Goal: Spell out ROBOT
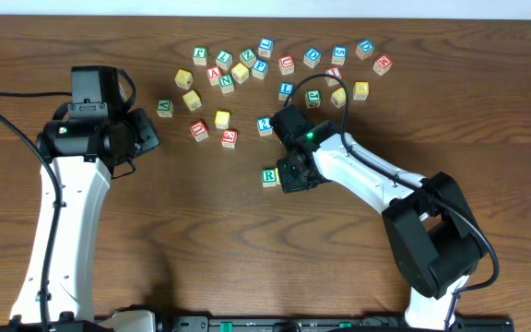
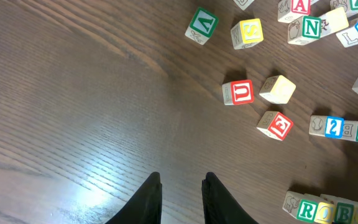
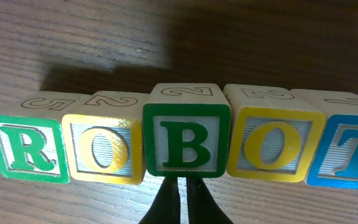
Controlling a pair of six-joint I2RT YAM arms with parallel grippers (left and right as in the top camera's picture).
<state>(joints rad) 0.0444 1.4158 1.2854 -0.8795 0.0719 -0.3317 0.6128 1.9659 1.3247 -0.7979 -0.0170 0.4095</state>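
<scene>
Five wooden cubes stand in a tight row that reads ROBOT in the right wrist view: green R (image 3: 27,149), yellow O (image 3: 103,149), green B (image 3: 186,140), yellow O (image 3: 273,147) and blue T (image 3: 350,154). The B cube sits slightly back from the others. My right gripper (image 3: 183,182) is shut, holds nothing, and its tips rest against the B cube's front face. From overhead the right gripper (image 1: 289,175) covers most of the row; only the R cube (image 1: 269,177) shows. My left gripper (image 2: 180,180) hovers over bare wood to the left with a small empty gap between its fingers.
Several loose letter cubes lie scattered across the back of the table (image 1: 247,65), among them a red U cube (image 2: 238,92), a plain yellow cube (image 1: 222,118) and a blue 2 cube (image 1: 265,124) close behind the right gripper. Bare wood (image 1: 201,240) lies in front of the row.
</scene>
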